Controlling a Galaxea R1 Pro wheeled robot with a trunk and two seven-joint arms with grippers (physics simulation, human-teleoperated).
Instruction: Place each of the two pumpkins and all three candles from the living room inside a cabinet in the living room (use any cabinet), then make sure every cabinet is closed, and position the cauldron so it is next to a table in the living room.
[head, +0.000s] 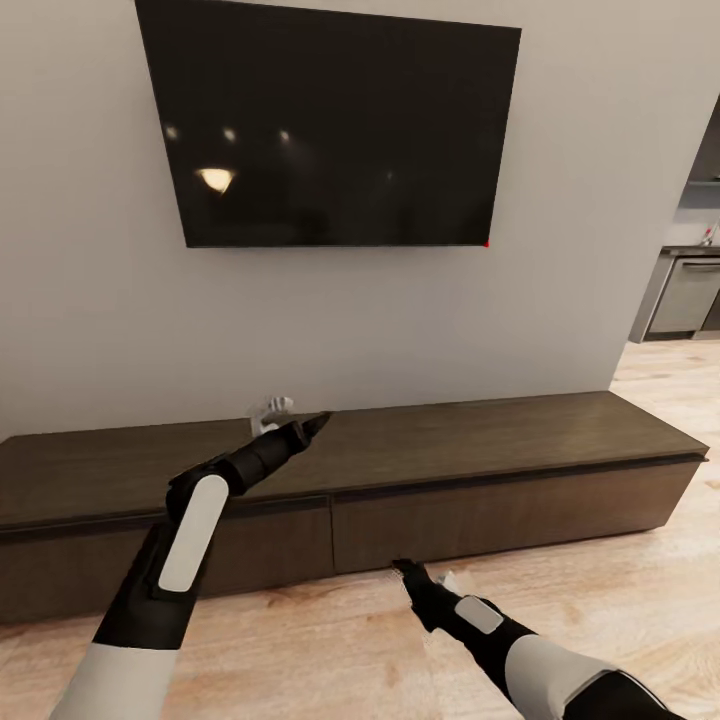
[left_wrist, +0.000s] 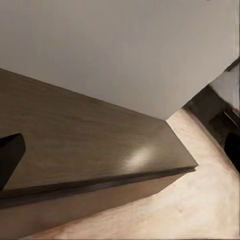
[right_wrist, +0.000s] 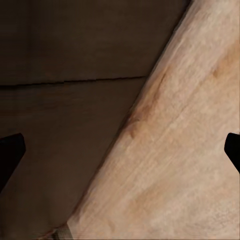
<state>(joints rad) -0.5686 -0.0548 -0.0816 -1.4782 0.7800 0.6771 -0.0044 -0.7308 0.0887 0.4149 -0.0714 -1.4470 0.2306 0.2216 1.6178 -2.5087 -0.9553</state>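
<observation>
Against the grey wall, below the television, the cabinet stands with its drawers closed, ready for opening; left gripper hovers over its top, spread unclear; right gripper, fingers wide, hangs low before a drawer front.

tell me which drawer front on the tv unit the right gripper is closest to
The right gripper hangs low just in front of the right-hand drawer front of the cabinet, right of the centre seam; the left-hand drawer front sits behind the left arm.

Head view faces the cabinet; both wrist views look closely along it.
</observation>
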